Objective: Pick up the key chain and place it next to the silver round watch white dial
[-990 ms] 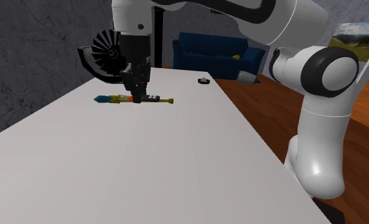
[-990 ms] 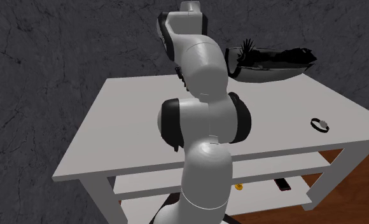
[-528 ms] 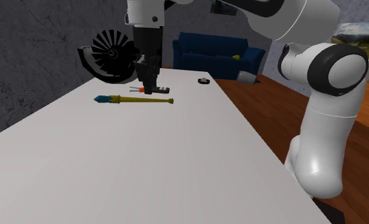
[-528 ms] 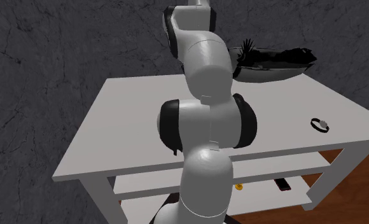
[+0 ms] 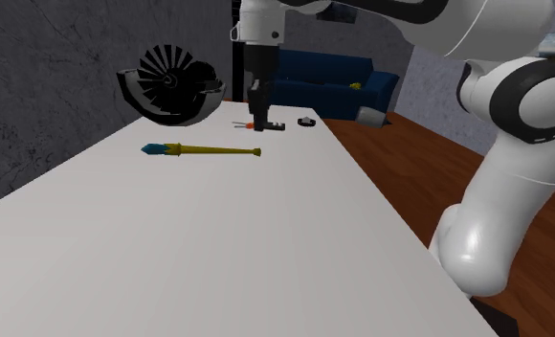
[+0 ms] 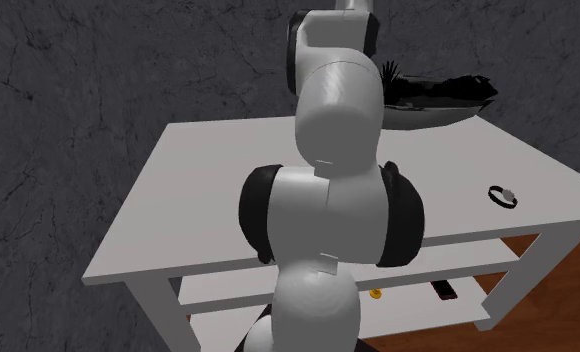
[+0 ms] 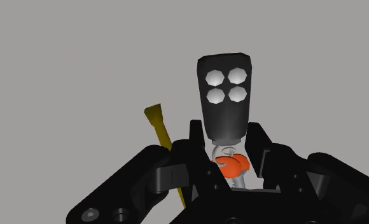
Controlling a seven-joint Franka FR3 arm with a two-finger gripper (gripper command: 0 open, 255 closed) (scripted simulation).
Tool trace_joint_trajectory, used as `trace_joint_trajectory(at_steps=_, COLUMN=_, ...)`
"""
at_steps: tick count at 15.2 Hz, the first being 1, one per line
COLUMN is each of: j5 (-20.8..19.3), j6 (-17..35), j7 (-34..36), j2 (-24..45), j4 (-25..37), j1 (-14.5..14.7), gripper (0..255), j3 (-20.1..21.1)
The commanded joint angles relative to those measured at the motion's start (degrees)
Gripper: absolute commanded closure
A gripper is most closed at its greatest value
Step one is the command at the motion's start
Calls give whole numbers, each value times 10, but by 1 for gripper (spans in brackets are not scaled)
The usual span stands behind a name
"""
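The key chain (image 7: 226,95) is a black fob with four white buttons, a metal ring and an orange tag (image 7: 231,166). My gripper (image 7: 226,145) is shut on it at the ring, and the fob sticks out past the fingertips. In the shoulder view the gripper (image 5: 258,122) hangs just above the white table (image 5: 218,249), and the key chain (image 5: 274,127) pokes out at both sides. The watch (image 5: 307,121) lies a short way to that view's right, near the table's far edge. The watch (image 6: 503,196) also lies near the table's right end in the second exterior view.
A long yellow tool with a blue tip (image 5: 204,148) lies on the table, to the shoulder view's left of the gripper. A black fan-shaped object (image 5: 168,84) stands at the far left. A blue sofa (image 5: 328,78) stands beyond the table. Small items (image 6: 443,290) lie on the lower shelf.
The gripper has risen from beside the yellow tool with the key chain in it. It has moved to the shoulder view's right and farther back, toward the watch.
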Motion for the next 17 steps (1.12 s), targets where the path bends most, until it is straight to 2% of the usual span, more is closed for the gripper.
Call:
trace_joint_trajectory(at_steps=1, j5=4, j6=6, j7=-32, j2=-22, j4=-28, j1=-15, gripper=255, j3=-17)
trace_joint_trajectory(at_steps=9, j5=-1, j6=15, j7=-151, j2=-73, j4=-85, j1=-64, gripper=255, j3=-85)
trace_joint_trajectory(at_steps=17, j5=-17, j6=20, j7=-267, j2=-82, j4=-96, j1=-110, gripper=255, j3=-154)
